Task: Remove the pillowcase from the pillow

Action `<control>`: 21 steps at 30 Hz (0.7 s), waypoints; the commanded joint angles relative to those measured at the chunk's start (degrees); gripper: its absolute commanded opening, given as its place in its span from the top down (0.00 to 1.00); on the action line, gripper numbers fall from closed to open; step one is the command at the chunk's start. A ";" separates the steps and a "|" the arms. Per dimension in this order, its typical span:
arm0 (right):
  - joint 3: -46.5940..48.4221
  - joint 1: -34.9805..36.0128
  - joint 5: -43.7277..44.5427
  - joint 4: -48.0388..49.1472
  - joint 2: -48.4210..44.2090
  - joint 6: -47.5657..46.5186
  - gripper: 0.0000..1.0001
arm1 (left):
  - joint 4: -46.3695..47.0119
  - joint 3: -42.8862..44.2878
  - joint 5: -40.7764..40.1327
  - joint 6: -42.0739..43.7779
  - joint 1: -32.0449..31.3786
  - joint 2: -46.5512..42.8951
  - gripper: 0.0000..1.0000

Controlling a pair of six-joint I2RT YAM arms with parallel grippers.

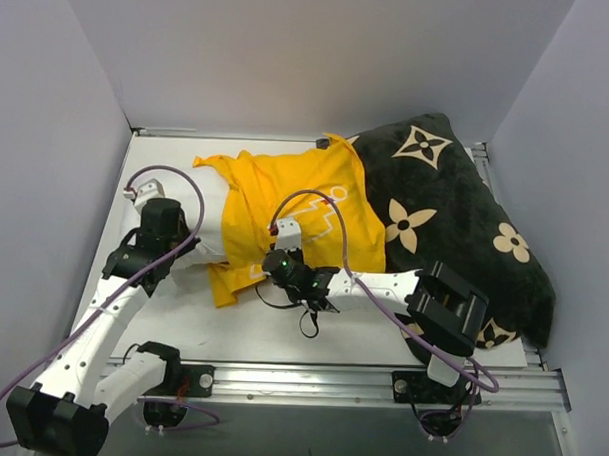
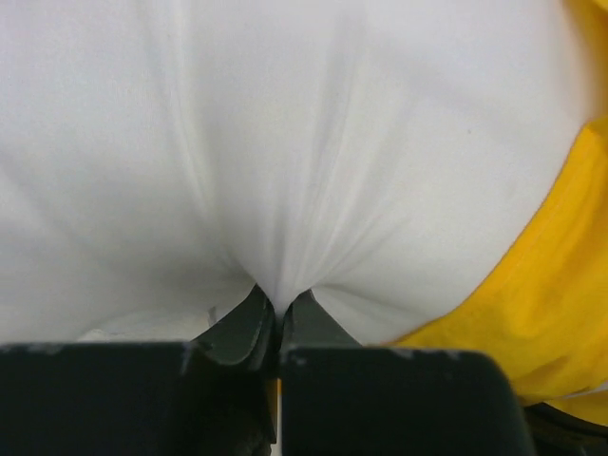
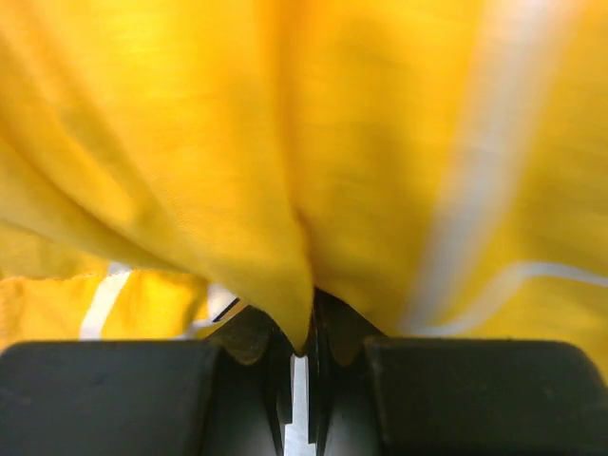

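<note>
The yellow pillowcase (image 1: 295,213) covers most of the white pillow (image 1: 211,230), whose left end sticks out bare. My left gripper (image 1: 174,245) is shut on a pinch of the white pillow (image 2: 285,190), with fabric creases running into the jaws. The pillowcase's yellow edge (image 2: 541,313) shows at the right of the left wrist view. My right gripper (image 1: 276,264) is shut on a fold of the yellow pillowcase (image 3: 237,161) at its near edge. White printed lines cross the cloth.
A large black pillow with tan flower marks (image 1: 455,218) lies at the right, against the pillowcase. The white table (image 1: 311,338) is walled at the left, back and right. A metal rail (image 1: 379,381) runs along the near edge.
</note>
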 commanded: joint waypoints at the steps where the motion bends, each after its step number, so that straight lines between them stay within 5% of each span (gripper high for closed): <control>1: -3.71 -1.86 11.38 -7.84 -5.72 1.91 1.00 | -1.48 7.64 -1.74 6.05 5.62 -2.91 1.00; 10: -7.95 -5.21 13.51 -15.84 -24.96 -1.24 1.00 | -4.47 19.50 1.70 12.29 18.91 -3.62 1.00; 14: 3.70 -2.40 7.28 -22.84 -32.00 -7.65 1.00 | -6.93 26.79 0.99 15.10 18.91 -1.69 1.00; 21: 27.44 5.60 -0.37 -31.75 -27.45 -16.28 1.00 | -9.83 32.26 4.75 18.62 18.91 5.07 1.00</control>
